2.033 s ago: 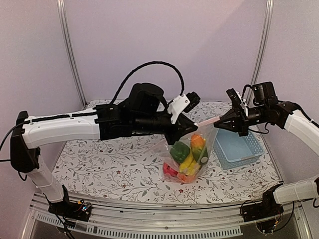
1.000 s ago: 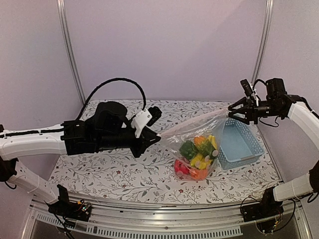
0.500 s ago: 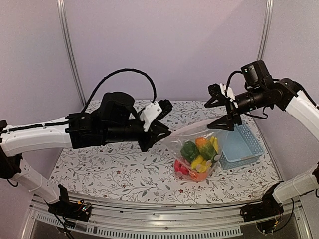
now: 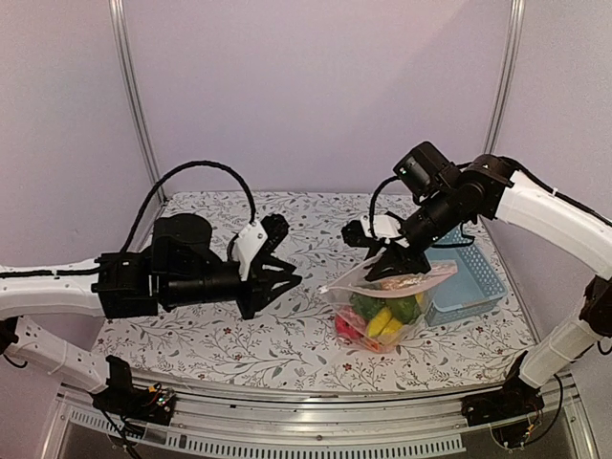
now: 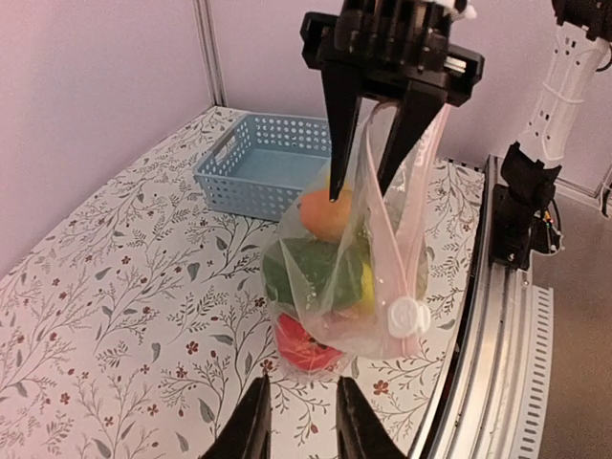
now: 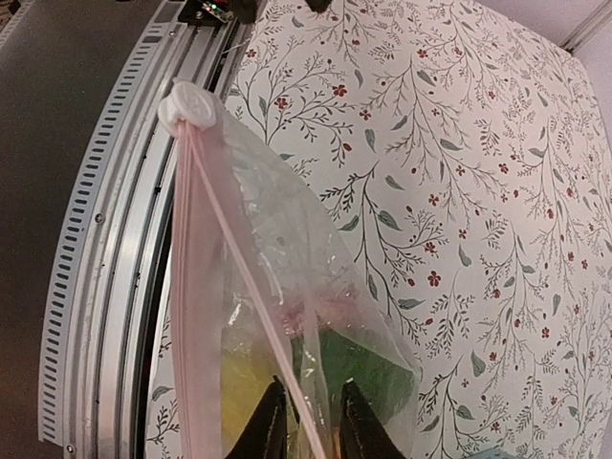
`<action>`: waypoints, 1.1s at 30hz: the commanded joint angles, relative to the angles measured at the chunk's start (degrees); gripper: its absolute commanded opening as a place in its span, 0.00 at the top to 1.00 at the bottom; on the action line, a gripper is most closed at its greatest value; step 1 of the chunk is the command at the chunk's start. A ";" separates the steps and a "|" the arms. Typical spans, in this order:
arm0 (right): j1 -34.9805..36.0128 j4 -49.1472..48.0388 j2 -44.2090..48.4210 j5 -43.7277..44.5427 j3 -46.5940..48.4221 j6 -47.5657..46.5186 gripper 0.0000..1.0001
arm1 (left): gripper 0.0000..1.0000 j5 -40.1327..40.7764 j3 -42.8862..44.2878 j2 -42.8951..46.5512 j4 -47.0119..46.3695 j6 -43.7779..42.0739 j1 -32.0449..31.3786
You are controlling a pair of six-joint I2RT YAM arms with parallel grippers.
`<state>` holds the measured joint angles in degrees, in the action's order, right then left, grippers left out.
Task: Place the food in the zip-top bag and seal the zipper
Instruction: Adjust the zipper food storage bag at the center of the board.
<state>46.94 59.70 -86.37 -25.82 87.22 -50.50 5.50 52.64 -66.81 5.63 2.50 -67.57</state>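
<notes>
The clear zip-top bag [image 4: 382,311] stands on the table with the food inside: a green pepper [image 4: 365,306], a yellow banana [image 4: 387,323] and a red fruit [image 4: 346,327]. Its pale pink zipper strip [image 4: 392,284] runs along the mouth. My right gripper [image 4: 390,270] points down over the mouth, open, with its jaws either side of the strip [image 6: 220,220]. The white slider [image 5: 409,316] sits at the strip's near end. My left gripper [image 4: 290,256] is open and empty, left of the bag [image 5: 335,277] and apart from it.
A light blue slatted basket [image 4: 464,273] stands right of the bag, near the table's right edge. It also shows behind the bag in the left wrist view [image 5: 263,172]. The metal rail [image 6: 124,239] runs along the table's front edge.
My right gripper has come down and left onto the bag's mouth. My left gripper has let go of the bag's left end and drawn back to the left. The bag has sunk lower.
</notes>
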 commanded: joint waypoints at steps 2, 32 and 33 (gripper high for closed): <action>0.00 2.04 1.26 1.48 -1.24 -0.30 0.87 | 0.70 3.05 -12.29 5.29 -11.53 7.14 -3.21; -2.68 7.84 0.16 -9.50 7.00 1.54 0.91 | 0.65 6.53 -11.15 -12.10 -38.54 -10.51 -7.82; -3.00 8.00 0.15 -9.85 7.08 1.54 0.93 | 0.64 6.39 -10.62 -12.05 -36.19 -10.37 -7.91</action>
<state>45.23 66.15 -85.49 -32.60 92.40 -49.82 14.57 40.36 -79.79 -35.22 -7.51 -74.50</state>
